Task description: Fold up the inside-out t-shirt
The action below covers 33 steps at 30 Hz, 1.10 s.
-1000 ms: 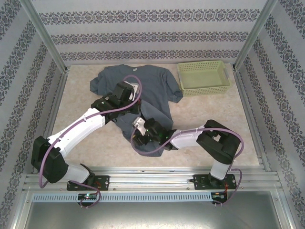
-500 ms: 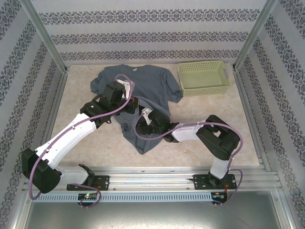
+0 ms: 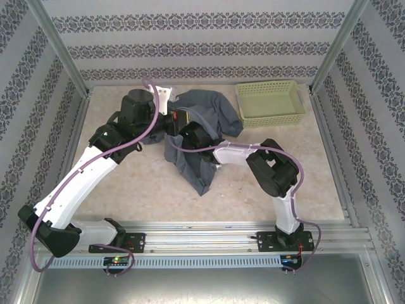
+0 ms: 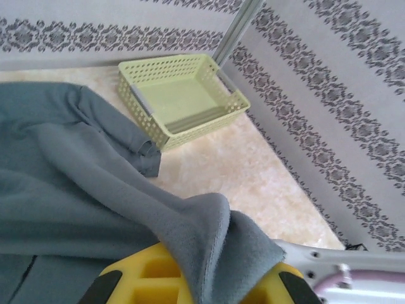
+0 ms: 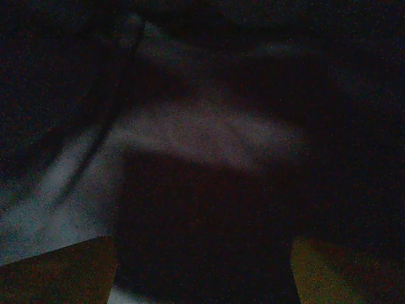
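a: from above?
b: found the inside-out t-shirt (image 3: 218,114) bunched at the far middle of the table (image 3: 126,183), just left of the light green basket (image 3: 270,101), trailing toward the near edge. saw left gripper (image 3: 177,118) clamped shut on a raised fold, right gripper (image 3: 183,134) tucked beneath.
a: left wrist?
b: caught shirt cloth pinched between closed yellow fingers (image 4: 136,282).
a: right wrist?
b: dark, smothered in cloth; made out fingers (image 5: 57,272) spread wide, no grip discernible.
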### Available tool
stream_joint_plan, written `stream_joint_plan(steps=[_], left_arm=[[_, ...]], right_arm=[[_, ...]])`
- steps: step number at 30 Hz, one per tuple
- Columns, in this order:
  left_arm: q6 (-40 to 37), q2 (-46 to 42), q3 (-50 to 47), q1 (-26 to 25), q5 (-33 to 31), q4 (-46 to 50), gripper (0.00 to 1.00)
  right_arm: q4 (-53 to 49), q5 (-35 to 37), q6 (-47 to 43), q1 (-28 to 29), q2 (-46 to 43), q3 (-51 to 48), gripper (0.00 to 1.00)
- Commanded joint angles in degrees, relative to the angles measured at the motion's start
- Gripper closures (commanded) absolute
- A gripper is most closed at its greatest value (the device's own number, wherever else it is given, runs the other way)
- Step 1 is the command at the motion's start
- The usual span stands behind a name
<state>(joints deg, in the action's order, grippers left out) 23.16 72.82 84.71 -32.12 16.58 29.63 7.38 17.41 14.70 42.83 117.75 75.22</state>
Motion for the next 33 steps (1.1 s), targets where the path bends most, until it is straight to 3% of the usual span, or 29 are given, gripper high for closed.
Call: stream_joint_plan(steps=[1,12,22,24,30,32,33], left_arm=[[0.57,-1.11,4.67,0.57,2.86,0.09,1.00],[0.24,-3.41,13.46,0.57,6.54,-4.31,1.00],[-2.04,-4.52,13.80,0.71,-0.76,-3.05,1.00],[-2.07,-4.48,13.67,0.75,-3.07,-2.31,1.00],[-2.40,-3.74,13.46,1.53,-8.08,-0.18,1.00],[-2.25,-2.72,14.03,2.11,-10.29,1.37,1.00],[-1.94,-1.94,14.72,2.61,-12.17,2.78,1.00]], right_arm=[[-6.65,1.71,2.82,-0.97,3.33,4.74,0.27],[-27.37,3.37,7.62,-2.64,14.22,24.11,0.25],[-49.38,7.46,9.19,-1.81,26.51,45.85,0.23],[-50.75,7.42,8.42,-1.61,27.42,47.45,0.31],[-43.48,6.22,5.65,-1.31,21.79,39.52,0.89],[-37.75,5.54,4.06,-1.01,17.36,33.41,1.00],[-33.96,5.01,2.87,-0.66,14.54,29.88,1.00]])
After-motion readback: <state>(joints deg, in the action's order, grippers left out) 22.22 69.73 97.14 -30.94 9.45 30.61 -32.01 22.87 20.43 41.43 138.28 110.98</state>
